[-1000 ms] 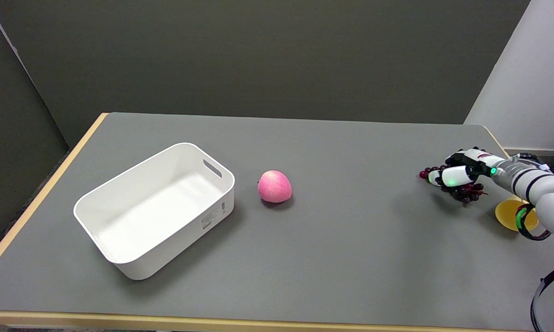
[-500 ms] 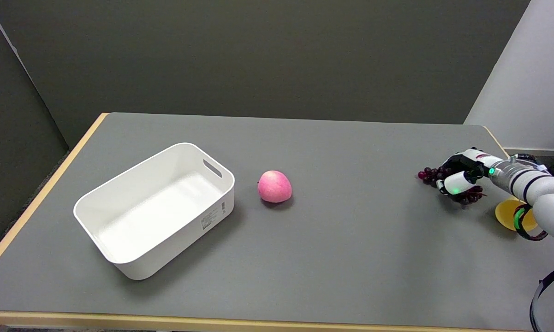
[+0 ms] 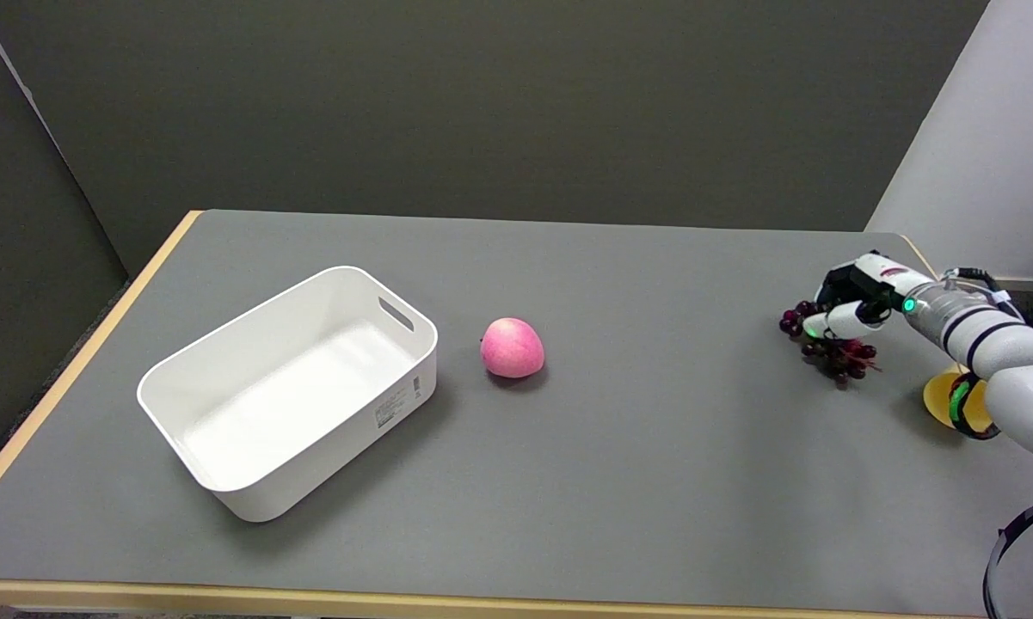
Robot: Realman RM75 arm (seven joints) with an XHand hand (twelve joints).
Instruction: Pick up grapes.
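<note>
Nearest the camera, along the bottom edge: the pale wooden lip of the table (image 3: 224, 597), then its wide grey top. At lower right, a loop of black cable (image 3: 1002, 550) against the grey, just under the white right arm (image 3: 1011, 370) slanting in from that corner. A little farther in, on the left half: 1 white rectangular bin (image 3: 224, 481), turned at an angle, open side up, a slot handle cut into its far short wall and a small printed label on its near long wall. To the right of the bin and apart from it, near the table's middle: 1 pink apple (image 3: 513, 347), resting alone on the grey. At about the same depth on the far right, partly hidden behind the forearm: a yellow cup (image 3: 937, 397) on the tabletop. Just beyond and left of the cup: the right hand (image 3: 851, 303), fingers curled in and clamped on the bunch of dark purple grapes (image 3: 836, 354), most of the cluster hanging below the fingers, a few berries poking out to the left; contact between grapes and table unclear. Farthest back: a dark olive wall, with a lighter grey panel at upper right.
</note>
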